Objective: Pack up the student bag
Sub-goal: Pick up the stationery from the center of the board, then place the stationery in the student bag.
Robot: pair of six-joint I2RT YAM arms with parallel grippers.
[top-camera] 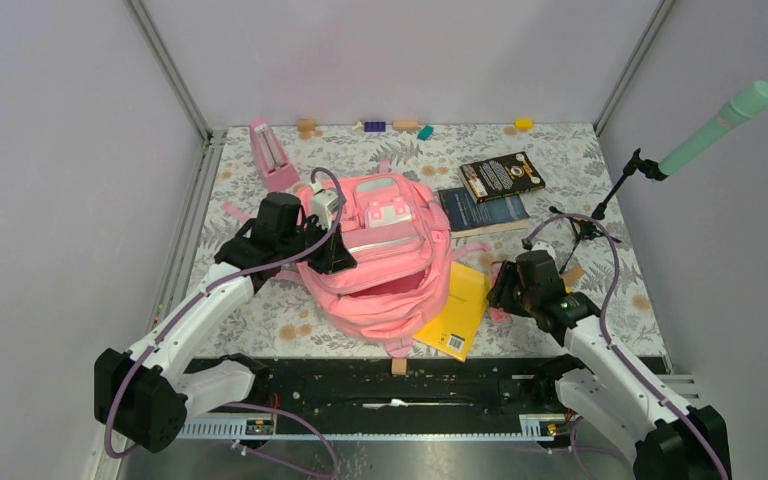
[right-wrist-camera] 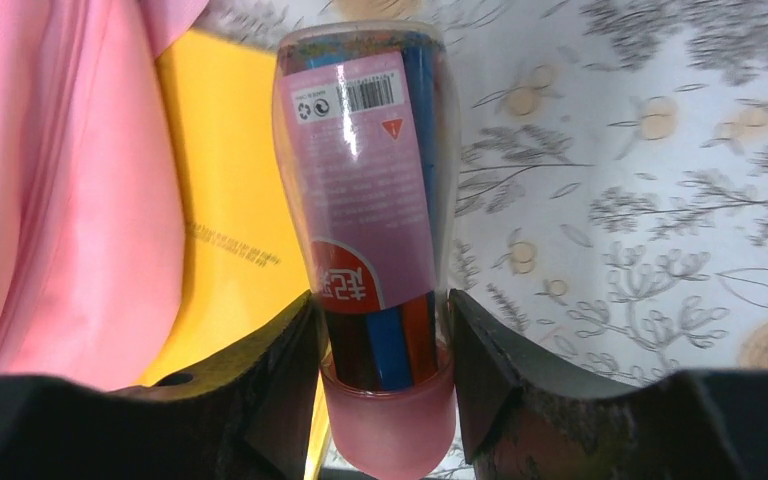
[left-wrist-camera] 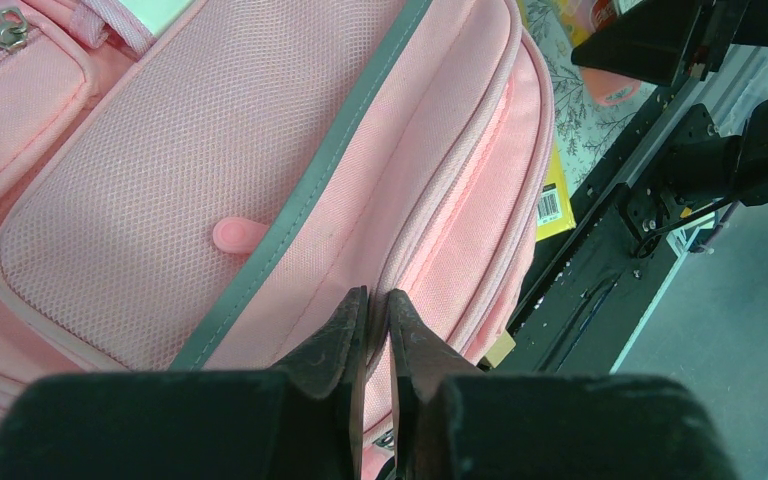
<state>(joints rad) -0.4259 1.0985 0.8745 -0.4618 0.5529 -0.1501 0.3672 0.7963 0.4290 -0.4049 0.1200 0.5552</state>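
Note:
The student bag (top-camera: 390, 260), large and pink, lies mid-table with its main opening gaping toward the near edge. My left gripper (top-camera: 335, 255) is shut on the bag's fabric beside the zip; in the left wrist view the fingertips (left-wrist-camera: 375, 300) pinch a pink fold of the bag (left-wrist-camera: 160, 180). My right gripper (top-camera: 500, 295) sits right of the bag, shut on a clear tube of coloured pencils (right-wrist-camera: 370, 180) with a pink cap, gripped near the cap end by the gripper (right-wrist-camera: 380, 310). Under the tube lies a yellow book (right-wrist-camera: 230, 200), partly tucked under the bag (right-wrist-camera: 40, 200).
The yellow book (top-camera: 460, 310) reaches the black rail (top-camera: 390, 385) at the near edge. Two dark books (top-camera: 500, 175) lie back right. A pink metronome (top-camera: 272, 155) stands back left, and small blocks (top-camera: 405, 125) line the back edge. A mint microphone on a stand (top-camera: 720, 125) stands at right.

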